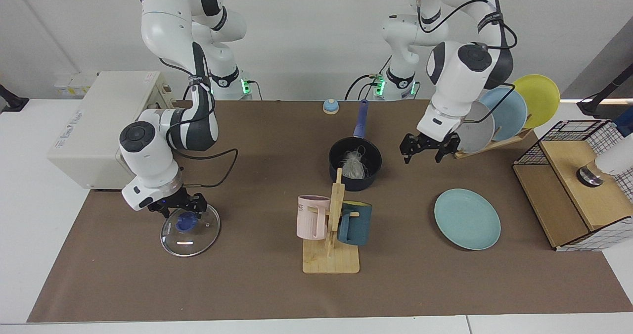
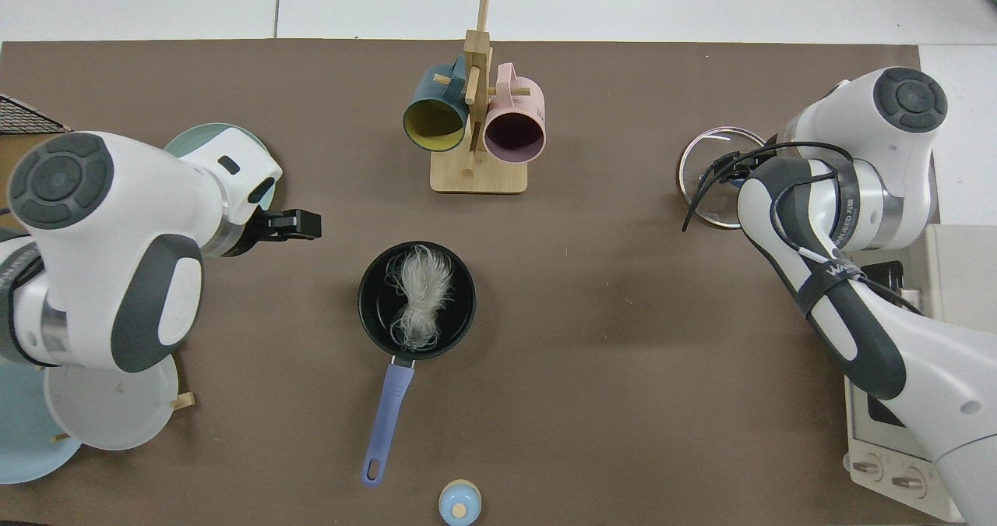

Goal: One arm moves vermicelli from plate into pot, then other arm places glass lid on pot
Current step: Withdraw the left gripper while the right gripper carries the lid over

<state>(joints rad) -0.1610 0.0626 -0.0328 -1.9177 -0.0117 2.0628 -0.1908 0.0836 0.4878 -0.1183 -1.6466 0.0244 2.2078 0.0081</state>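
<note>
Lid knob (image 1: 187, 221) half-hidden, right end effector (image 1: 182, 210) over it

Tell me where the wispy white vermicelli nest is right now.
The wispy white vermicelli nest lies inside the dark blue-handled saucepan at mid-table in the top view, behind the wooden mug stand in the facing view.

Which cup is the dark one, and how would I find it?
Find the wooden mug stand well in from the brown mat's near edge, in front of the pot. Two mugs hang there; the dark teal mug is beside the pink mug, on the side towards the pale green plate.
</note>
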